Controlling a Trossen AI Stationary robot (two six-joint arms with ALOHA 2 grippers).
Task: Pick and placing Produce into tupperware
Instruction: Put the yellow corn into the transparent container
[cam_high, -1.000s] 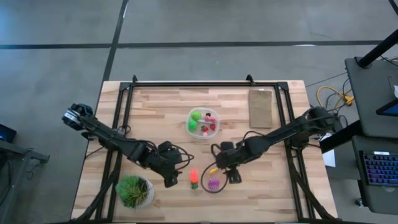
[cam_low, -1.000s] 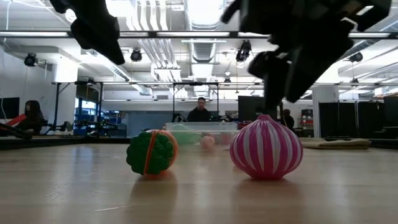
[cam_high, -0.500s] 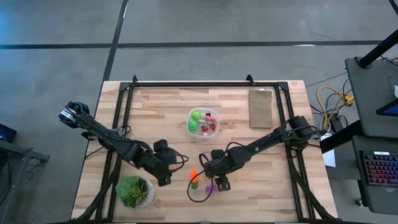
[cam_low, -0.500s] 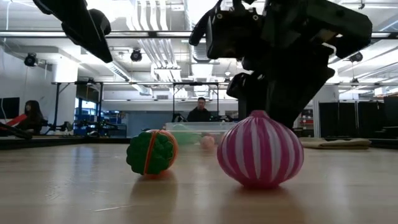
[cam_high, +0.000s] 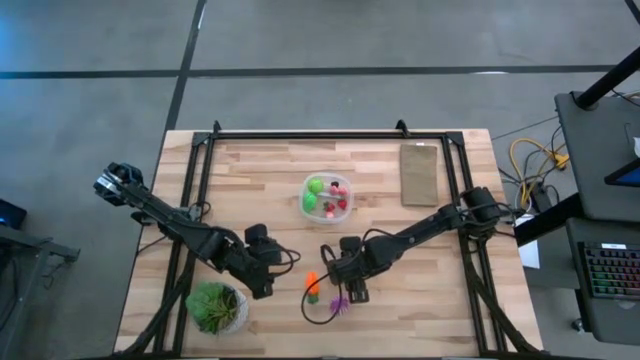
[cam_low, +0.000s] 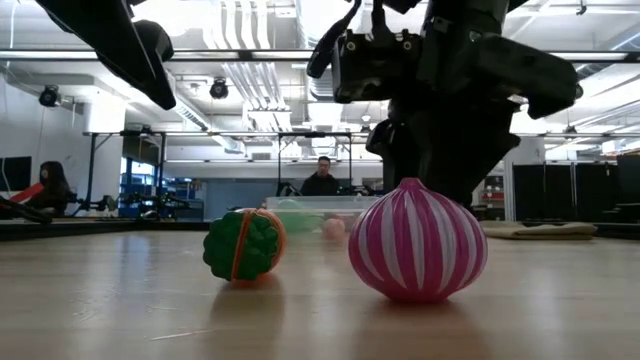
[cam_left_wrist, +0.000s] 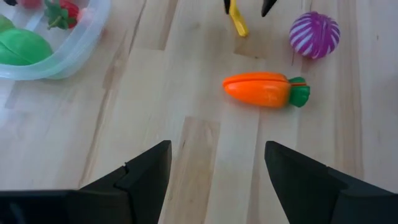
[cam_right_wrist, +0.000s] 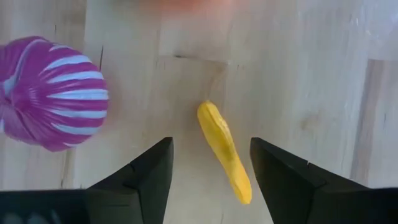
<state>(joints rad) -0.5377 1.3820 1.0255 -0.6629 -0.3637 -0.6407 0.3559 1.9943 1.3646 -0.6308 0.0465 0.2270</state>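
A yellow toy piece lies flat on the table between the open fingers of my right gripper, which stand on either side of it without touching. A purple striped onion rests beside that gripper, and also shows in the low view. An orange carrot with a green end lies on its side ahead of my open, empty left gripper. The round clear tupperware stands farther back and holds green and red pieces. In the high view my left gripper is left of the carrot, and my right gripper is right of it.
A leafy plant in a white pot stands at the near left, close to my left arm. A flat brown board lies at the far right. A thin dark cable loop hangs from my right arm. People show in the room beyond the table.
My right gripper has gone toward the table's left and near edge, ending low over the yellow piece. The purple onion has slid a little toward the near edge and the carrot. My left gripper has drawn back slightly toward the table's left. Both grippers moved only slightly in the last half second.
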